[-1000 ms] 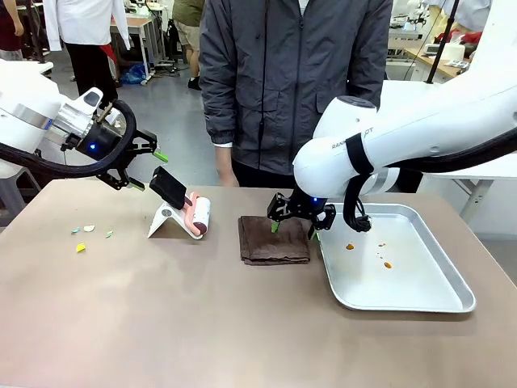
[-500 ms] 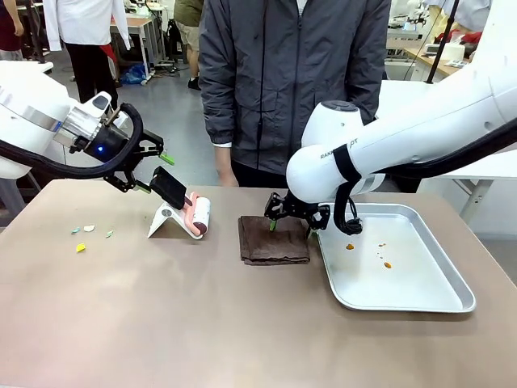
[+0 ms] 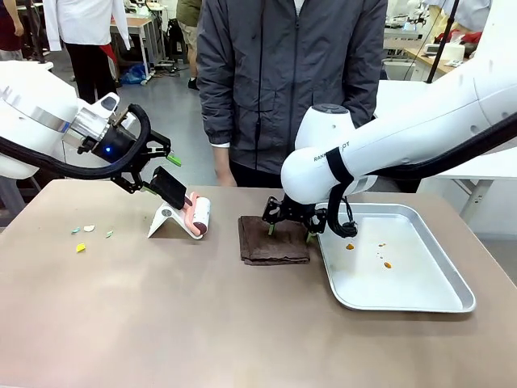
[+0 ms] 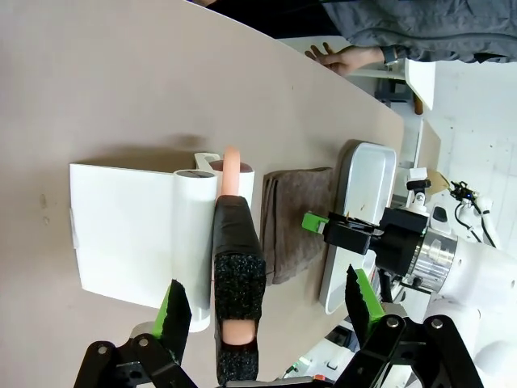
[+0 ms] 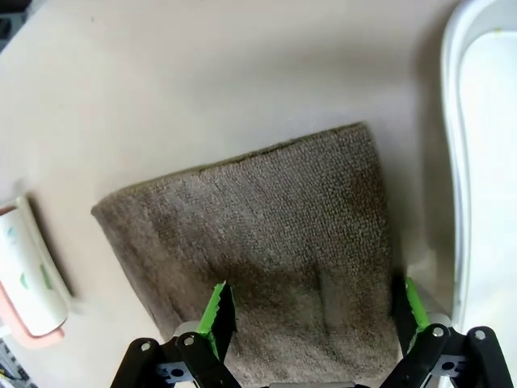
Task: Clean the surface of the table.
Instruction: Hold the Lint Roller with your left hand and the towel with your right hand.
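Okay, table [image 3: 202, 323] first: the wide taupe top runs right across my front view. I judge the cleaning barely begun, because nothing on it looks wiped or picked up yet.

Tray [image 3: 452, 305] sits at 3 o'clock from the table's centre. It's silver and shallow, with a few orange spots [image 3: 387, 264] on its floor.

Cloth [image 3: 273, 241] lies at about 1 o'clock, folded flat, brown, just beside the tray's near rim. My right gripper [image 3: 292, 230] hangs over its far edge with the jaws wide apart, one green pad over the fold and the other at its side edge, holding nothing. I can't tell whether the tips touch the fabric.

Roller [image 3: 194, 213] is at 11 o'clock, parked on its white stand [image 3: 161, 220] with the black handle angled up. My left gripper [image 4: 266, 303] straddles that handle, spread open with gaps on both sides, so no grip.

Scraps [image 3: 85, 234] are last: small yellow, green and pale bits at 10 o'clock, well apart from the roller, all lying on the top.

So what's left is grabbing a tool, clearing those bits and wiping. That's nearly all of it, I reckon.
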Tool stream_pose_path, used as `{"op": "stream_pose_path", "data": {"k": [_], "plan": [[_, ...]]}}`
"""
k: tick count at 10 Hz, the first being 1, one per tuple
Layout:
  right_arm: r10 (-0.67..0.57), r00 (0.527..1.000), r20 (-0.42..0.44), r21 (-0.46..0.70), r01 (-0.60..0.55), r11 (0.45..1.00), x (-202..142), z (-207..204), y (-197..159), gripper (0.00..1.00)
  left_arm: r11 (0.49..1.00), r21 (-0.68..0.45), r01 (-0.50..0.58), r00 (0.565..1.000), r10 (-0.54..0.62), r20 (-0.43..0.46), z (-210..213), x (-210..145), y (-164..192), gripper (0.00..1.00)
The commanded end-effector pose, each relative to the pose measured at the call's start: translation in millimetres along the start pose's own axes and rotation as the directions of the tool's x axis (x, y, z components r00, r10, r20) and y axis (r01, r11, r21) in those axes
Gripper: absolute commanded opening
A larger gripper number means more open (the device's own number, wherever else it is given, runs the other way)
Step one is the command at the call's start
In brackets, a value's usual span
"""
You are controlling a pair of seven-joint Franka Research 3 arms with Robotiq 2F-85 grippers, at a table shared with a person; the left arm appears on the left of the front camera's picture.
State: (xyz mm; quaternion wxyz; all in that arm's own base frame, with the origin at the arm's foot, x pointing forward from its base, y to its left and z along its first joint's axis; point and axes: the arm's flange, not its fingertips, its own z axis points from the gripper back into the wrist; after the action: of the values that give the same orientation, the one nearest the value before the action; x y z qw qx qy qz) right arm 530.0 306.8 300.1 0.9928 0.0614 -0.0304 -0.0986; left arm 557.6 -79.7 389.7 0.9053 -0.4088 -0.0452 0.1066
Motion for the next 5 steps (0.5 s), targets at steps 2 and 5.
{"op": "stream_pose_path", "data": {"k": [2, 5], "plan": [[0.01, 1.0, -0.03, -0.042, -0.011, 0.999, 4.7, -0.7, 7.5, 0.4, 1.0, 0.019, -0.007, 1.0, 0.007, 0.001, -0.8, 4.4, -9.6, 0.62], [0.016, 0.999, -0.051, -0.034, -0.018, 0.999, 4.9, -0.9, 7.3, 0.34, 1.0, 0.02, 0.003, 1.0, -0.003, -0.003, -1.1, 3.4, -11.6, 0.0]]}}
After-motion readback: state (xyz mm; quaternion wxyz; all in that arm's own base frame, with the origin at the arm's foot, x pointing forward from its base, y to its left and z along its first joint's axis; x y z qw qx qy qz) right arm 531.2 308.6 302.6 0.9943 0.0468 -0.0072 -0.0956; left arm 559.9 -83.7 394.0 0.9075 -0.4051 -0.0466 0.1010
